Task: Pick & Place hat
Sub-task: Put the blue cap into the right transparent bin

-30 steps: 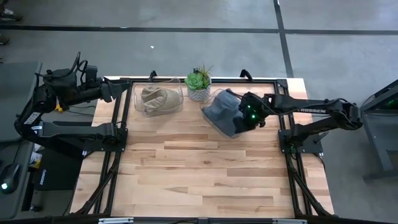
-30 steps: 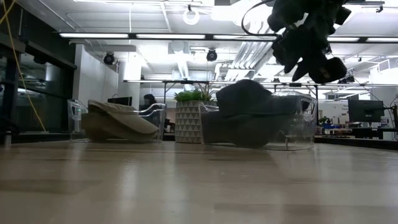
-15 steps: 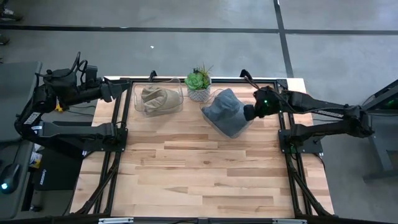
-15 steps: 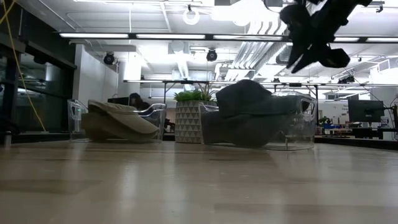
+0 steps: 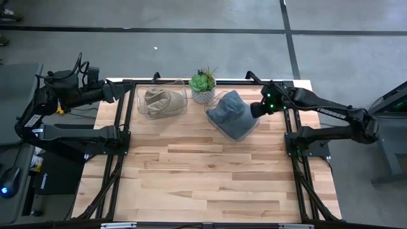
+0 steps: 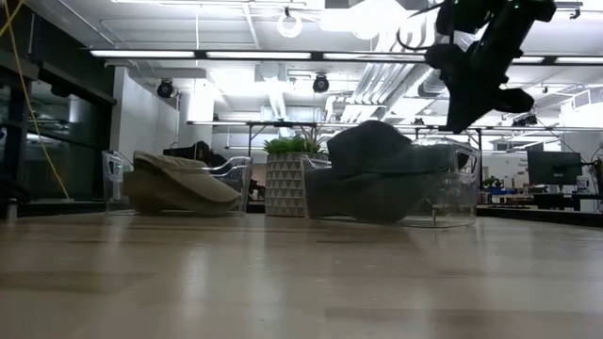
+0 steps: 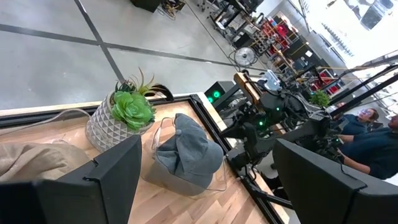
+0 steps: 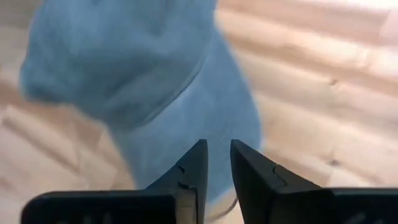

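Your soft grey-blue cloth hat (image 5: 230, 113) sits in a clear plastic tray (image 5: 249, 130) near the far edge of the wooden bench (image 5: 203, 172). Your right pincer (image 5: 259, 109) hangs just beside it, nearly shut and holding nothing. The left pincer (image 5: 121, 93) waits wide open by the far left corner. If you lift now, you could leave the hat behind, because those tips grip no cloth.

The wooden table (image 5: 210, 172) carries two clear bins (image 5: 182, 107), seemingly plastic, and a potted succulent (image 5: 203, 86).
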